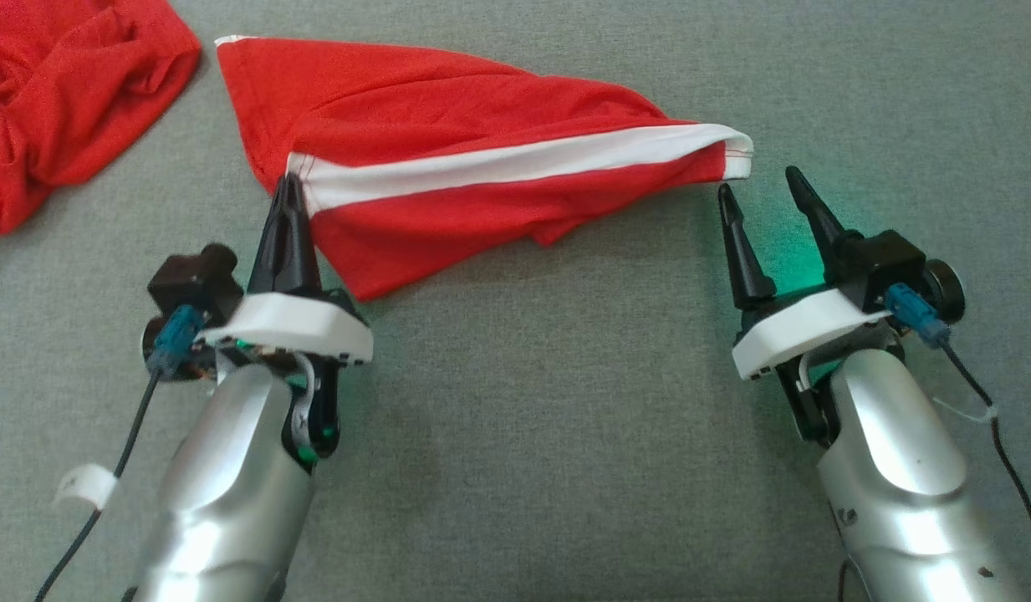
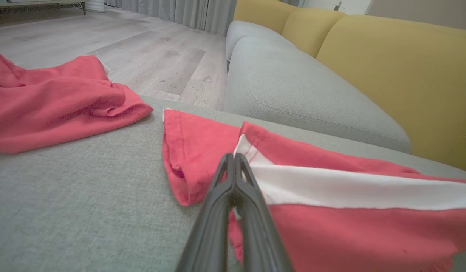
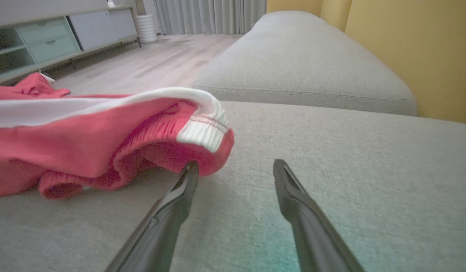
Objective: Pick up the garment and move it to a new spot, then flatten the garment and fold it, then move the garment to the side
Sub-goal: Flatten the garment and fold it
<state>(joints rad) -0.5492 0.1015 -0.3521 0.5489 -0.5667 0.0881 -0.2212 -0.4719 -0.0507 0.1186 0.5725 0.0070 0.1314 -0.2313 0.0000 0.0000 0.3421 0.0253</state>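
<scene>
The red shorts (image 1: 448, 134) lie spread but rumpled on the grey sofa cushion (image 1: 523, 376), towards its far side, with the white side stripe running across them from left to right. A second red garment (image 1: 72, 92) sits bunched at the far left, apart from the shorts and not part of this move.

The left pincer (image 1: 288, 186) is closed tight, with its 2 fingers pressed together at the left end of the stripe. In the left wrist view the tips meet right at the stripe's corner, so it looks to be pinching the cloth there, though only a thin bit of fabric can be caught. The right pincer (image 1: 757, 182) stands wide open and grips nothing. Its tips sit just beside the right end of the stripe. In the right wrist view 1 finger touches the rolled fabric edge and the other stands clear over bare cushion.

I judge this to be the pick-up step, half made: 1 corner taken and the other not yet. The next move calls for the right pincer to shift a little towards the shorts so the stripe end falls between its fingers, then close. With both ends held level, the shorts can be lifted and carried to the new spot without sagging.
</scene>
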